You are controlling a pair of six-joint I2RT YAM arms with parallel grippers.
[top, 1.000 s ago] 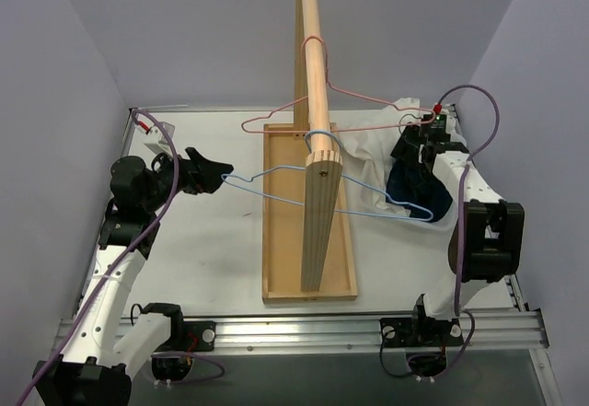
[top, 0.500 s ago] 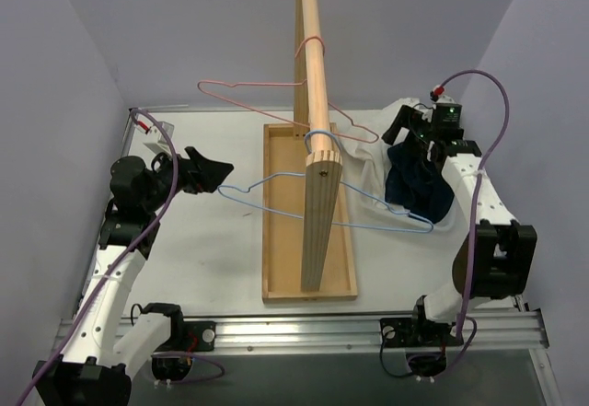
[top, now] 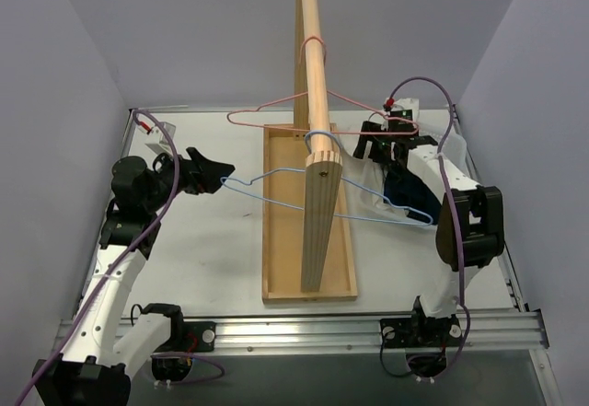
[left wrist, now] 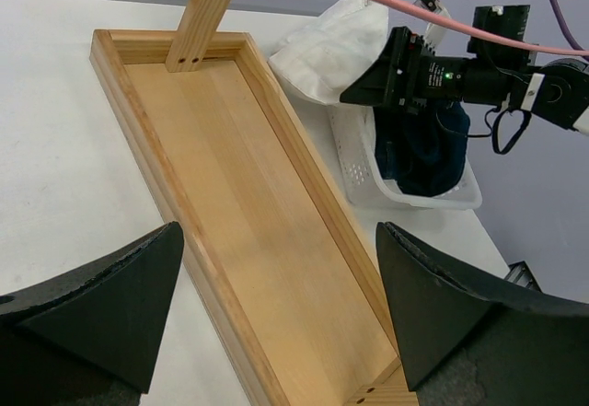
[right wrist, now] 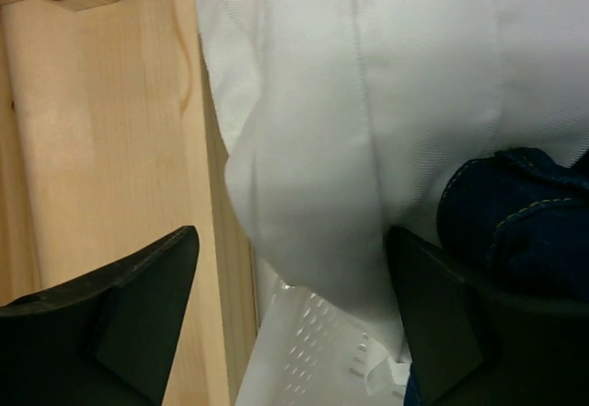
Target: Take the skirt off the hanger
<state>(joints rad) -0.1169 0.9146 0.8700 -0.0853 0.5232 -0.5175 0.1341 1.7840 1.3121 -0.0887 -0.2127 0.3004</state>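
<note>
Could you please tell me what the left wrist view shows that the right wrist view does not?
Only the left wrist view shows the pink hanger crossing the top, the upright wooden post, and the right arm's fingers near the white basket. Only the right wrist view shows the pale stitching on the dark blue garment close up. Both show the wooden tray, the white cloth, the basket and the dark blue garment in it.

Left claw (top: 219,174) hangs agape, pointing toward the middle; right claw (top: 366,145) (slightly less spread) points back at it.
</note>
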